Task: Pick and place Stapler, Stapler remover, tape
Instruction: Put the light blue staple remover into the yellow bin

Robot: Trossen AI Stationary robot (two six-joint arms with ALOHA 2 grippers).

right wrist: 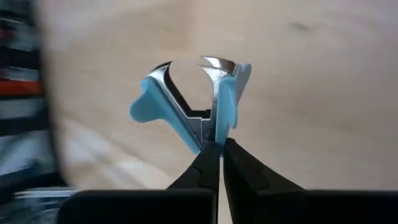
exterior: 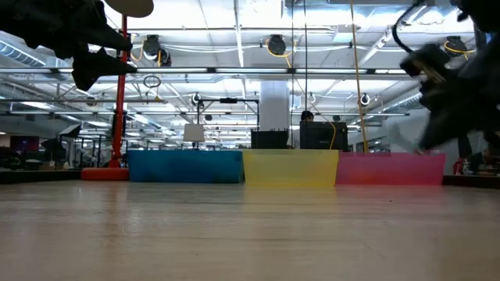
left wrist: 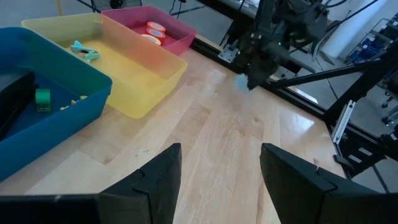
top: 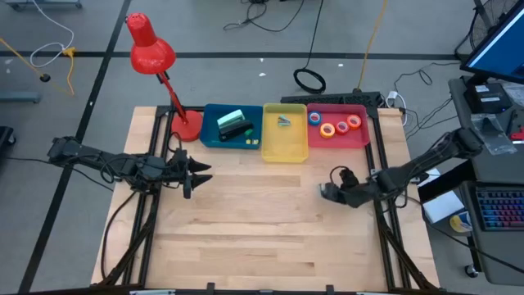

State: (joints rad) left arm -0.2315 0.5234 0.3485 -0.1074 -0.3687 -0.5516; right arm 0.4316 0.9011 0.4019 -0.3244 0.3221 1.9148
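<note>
Right wrist view: right gripper [right wrist: 214, 152] clenched on one wing of the light-blue, metal-clawed staple remover [right wrist: 189, 99], carried above the wooden table [top: 262, 221]; thin edge grip, so it may twist or drop short of the yellow plastic bin [top: 284, 141]; left gripper [left wrist: 221, 171] spread, idle

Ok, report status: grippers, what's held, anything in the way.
Right gripper shut on light-blue metal-clawed staple remover, above bare wood table. Left gripper open, empty, over the table's left side. Nothing blocks the yellow plastic bin.
</note>
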